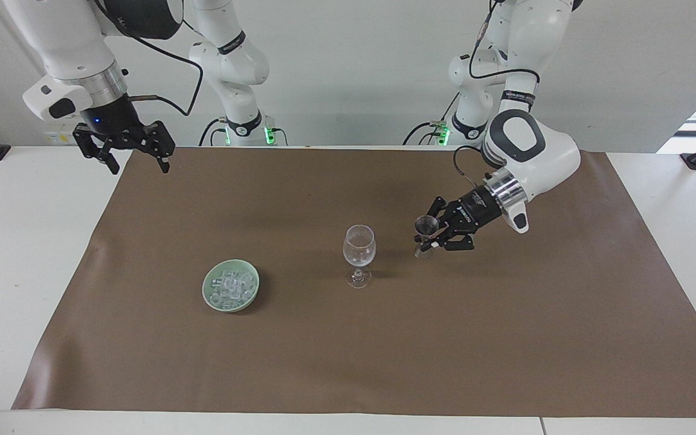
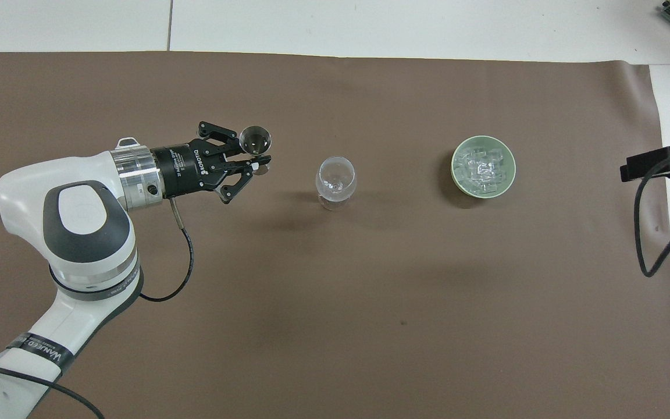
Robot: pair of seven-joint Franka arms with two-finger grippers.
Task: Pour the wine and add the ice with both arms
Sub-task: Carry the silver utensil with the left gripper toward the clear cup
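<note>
So the left gripper [image 1: 429, 241] is clamped tight around the waist of a small metal double-cone measuring cup [image 1: 425, 232], holding it in the air over the brown paper mat [image 1: 505, 338], just beside the clear stemmed wine glass [image 1: 359, 254] on the left arm's side. The cup isn't over the glass rim yet, so no pour as far as I can see.

The right gripper [image 1: 132, 158] hangs with its fingers spread wide, holding nothing, over the mat's corner at the right arm's end of the table. It's just waiting.

The ice [image 1: 231, 287], small clear cubes, sits heaped in a pale green round dish [image 1: 210, 297] on the mat, beside the glass toward the right arm's end.

My guess on handling: those cubes look light, hard and slippery, so I'd pinch a single one from the top of the heap across two flat faces, gently. The glass looks thin and tippy on that stem, so drop the ice in from low.
</note>
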